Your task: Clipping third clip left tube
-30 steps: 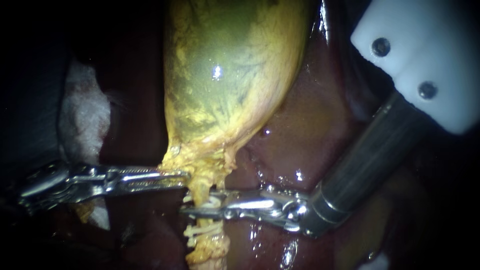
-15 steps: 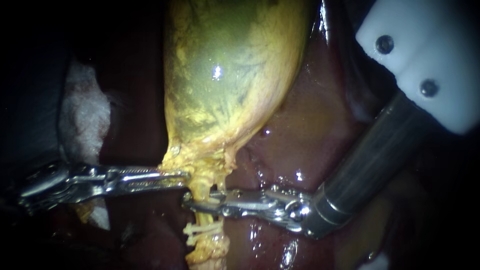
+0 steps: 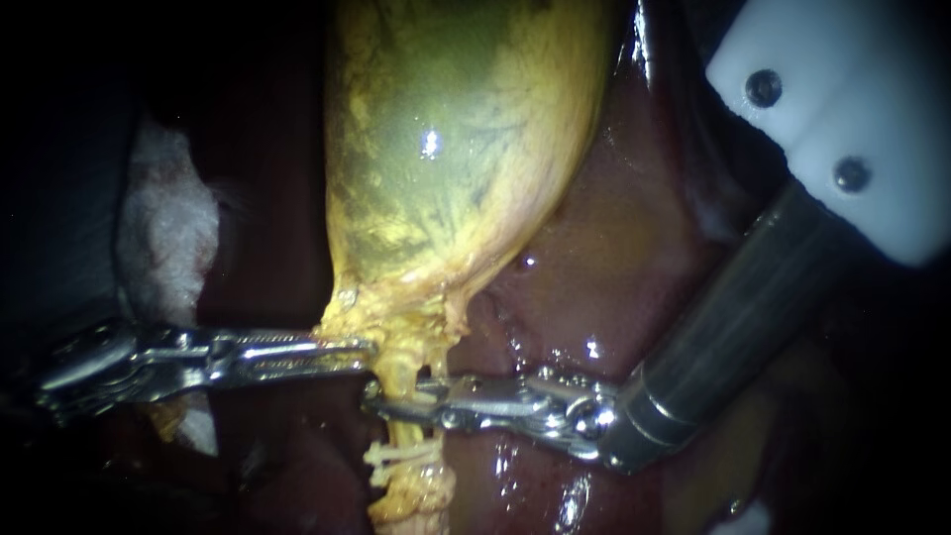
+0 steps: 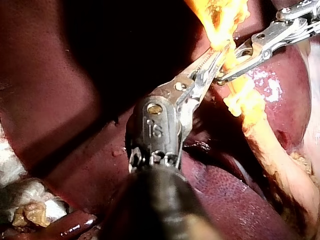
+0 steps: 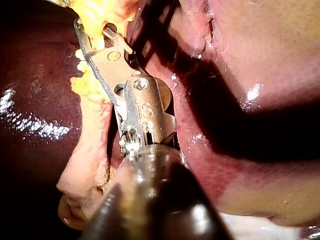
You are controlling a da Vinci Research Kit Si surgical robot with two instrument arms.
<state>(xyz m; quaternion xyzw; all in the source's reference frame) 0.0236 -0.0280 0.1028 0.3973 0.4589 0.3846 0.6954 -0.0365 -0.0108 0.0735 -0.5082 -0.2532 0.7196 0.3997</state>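
The tube [image 3: 399,433] hung from the narrow end of the gallbladder [image 3: 446,168] and ran down over the liver [image 3: 614,258] that carried both. My right instrument [image 3: 381,401] had its jaws open around the tube, just above a white clip [image 3: 401,455] seated on it. My left instrument [image 3: 362,347] had its jaws closed on the yellow tissue at the gallbladder's neck. I judged the risk to be this: too strong a pull from the left, or right jaws sitting askew, could make a clip catch only part of the tube or tear it. I counted one tube, one clip plainly seen, one gallbladder and two instruments.
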